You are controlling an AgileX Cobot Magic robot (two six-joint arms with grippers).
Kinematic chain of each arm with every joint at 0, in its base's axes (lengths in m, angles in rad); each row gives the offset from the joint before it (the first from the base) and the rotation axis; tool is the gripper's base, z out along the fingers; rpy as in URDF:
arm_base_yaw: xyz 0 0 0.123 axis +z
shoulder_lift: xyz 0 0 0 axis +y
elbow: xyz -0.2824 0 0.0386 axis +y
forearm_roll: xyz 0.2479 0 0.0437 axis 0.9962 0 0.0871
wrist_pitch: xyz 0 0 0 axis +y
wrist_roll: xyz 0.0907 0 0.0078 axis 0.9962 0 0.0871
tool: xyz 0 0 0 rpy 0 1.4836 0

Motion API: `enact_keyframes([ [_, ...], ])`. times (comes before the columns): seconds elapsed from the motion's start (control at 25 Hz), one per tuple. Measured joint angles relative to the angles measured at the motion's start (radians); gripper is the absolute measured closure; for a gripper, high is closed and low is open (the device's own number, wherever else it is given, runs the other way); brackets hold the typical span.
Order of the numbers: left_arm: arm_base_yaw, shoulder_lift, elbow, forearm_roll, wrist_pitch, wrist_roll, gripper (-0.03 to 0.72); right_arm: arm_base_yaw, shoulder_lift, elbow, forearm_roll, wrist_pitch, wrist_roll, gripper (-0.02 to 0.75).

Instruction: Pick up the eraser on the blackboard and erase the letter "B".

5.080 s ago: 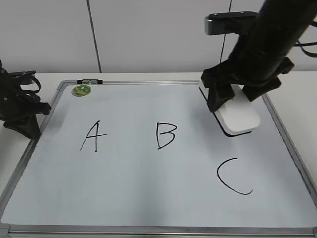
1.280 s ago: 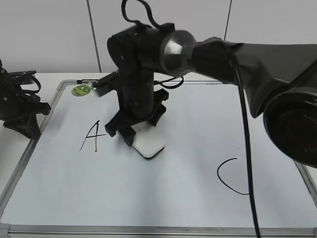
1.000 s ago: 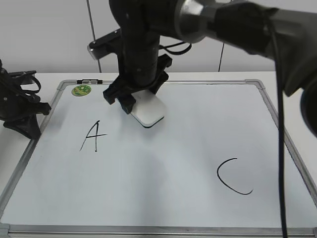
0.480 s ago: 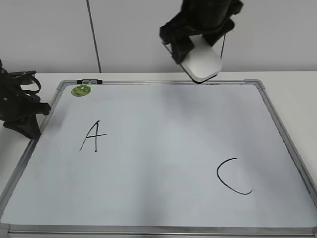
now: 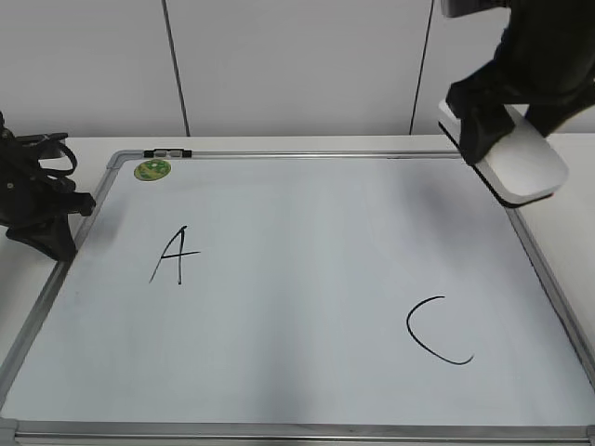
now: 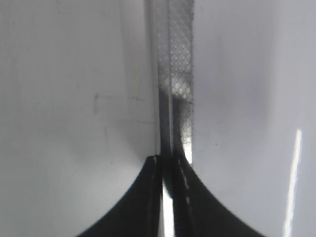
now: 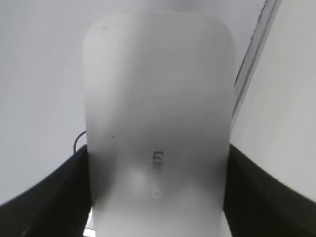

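- My right gripper (image 5: 507,139) is up at the far right corner of the blackboard (image 5: 307,429), its fingers clamped on the two long sides of the eraser (image 5: 521,165), which I judge to be held clear of the surface, over the right frame edge
- In the right wrist view the eraser (image 7: 158,128) fills the frame, grey lettering up, with dark fingers (image 7: 54,192) pressing on either side; the board frame runs diagonally just beside it
- I see no letter "B" on the board now: only the "A" (image 5: 176,255) on the left and the "C" (image 5: 437,330) lower right, with bare white between them, so I judge the erasing done and only the set-down left
- My left gripper (image 5: 42,209) sits at the board's left edge; the left wrist view shows its fingers (image 6: 148,197) pressed nearly together with the metal frame strip (image 6: 175,89) in the slit between them, seemingly steadying the board
- Risks from here: lowering the eraser astride the raised frame would leave it tilted or let it slide off onto the table
- Coming down too far toward me could smear the "C"
- The green magnet (image 5: 152,169) is well apart, no concern
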Motion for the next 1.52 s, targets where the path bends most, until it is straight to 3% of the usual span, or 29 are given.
enact_keyframes([
  [0.32,0.0,0.0,0.0,0.0,0.0,0.0,0.678,-0.143,-0.039,0.243,0.102,-0.167,0.008,0.183],
  [0.6,0.0,0.0,0.0,0.0,0.0,0.0,0.678,-0.241,-0.039,0.371,0.117,-0.328,0.009,0.183],
  [1.08,0.0,0.0,0.0,0.0,0.0,0.0,0.678,-0.285,0.087,0.374,0.132,-0.417,0.009,0.183],
  [1.52,0.0,0.0,0.0,0.0,0.0,0.0,0.678,-0.285,0.222,0.253,0.154,-0.4,0.003,0.183],
])
